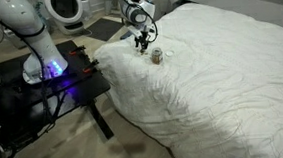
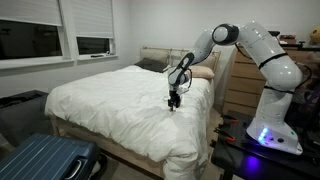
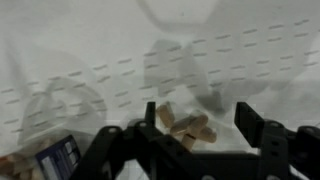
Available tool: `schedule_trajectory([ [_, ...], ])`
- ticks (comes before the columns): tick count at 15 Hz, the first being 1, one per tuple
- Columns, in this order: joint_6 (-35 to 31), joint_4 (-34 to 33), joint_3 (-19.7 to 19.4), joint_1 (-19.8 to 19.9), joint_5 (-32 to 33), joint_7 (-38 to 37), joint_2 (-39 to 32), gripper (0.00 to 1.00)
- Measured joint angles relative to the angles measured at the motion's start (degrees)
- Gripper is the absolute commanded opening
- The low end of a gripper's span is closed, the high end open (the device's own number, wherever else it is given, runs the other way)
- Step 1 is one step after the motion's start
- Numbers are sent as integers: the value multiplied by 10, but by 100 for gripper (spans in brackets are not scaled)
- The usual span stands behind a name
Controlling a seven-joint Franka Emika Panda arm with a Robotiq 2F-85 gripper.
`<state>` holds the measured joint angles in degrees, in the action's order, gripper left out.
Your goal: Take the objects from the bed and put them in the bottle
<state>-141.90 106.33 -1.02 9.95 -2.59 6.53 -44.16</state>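
Gripper: my two dark jaws stand apart, low over the bed. One is on each side of the bits. I do not see them holding anything.
Objects: a few small pale bits lie in a little heap on the bed, right between the jaws. I cannot tell if the jaws touch them.
Bottle: it sits on the bed just beside the gripper.
Bed: white rumpled cover all around.
Done: I think very little, since these bits are not yet picked up.
Left: grab the bits, lift them, and drop them in the bottle.
Hard to see: the wrist view is blurry, and its edge cuts the bottle off, so I cannot see inside. In both exterior views the bits are just a small tan patch.
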Motion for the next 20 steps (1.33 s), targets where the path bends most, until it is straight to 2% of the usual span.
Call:
schedule_trajectory([
  [3, -3, -2, -1, 0, 1, 0, -2, 27],
  [6, -7, -7, -4, -1, 2, 0, -5, 37],
  [7, -8, -9, -5, -1, 2, 0, -6, 48],
  [8, -8, -12, -6, -1, 3, 0, -7, 64],
  [10, -8, -18, -8, -1, 4, 0, -12, 74],
  [12, -8, -26, -9, -2, 4, 0, -20, 74],
  [13, -8, -30, -9, -3, 4, 0, -25, 54],
  [20, -8, -54, -10, -11, 4, 0, -47, 2],
])
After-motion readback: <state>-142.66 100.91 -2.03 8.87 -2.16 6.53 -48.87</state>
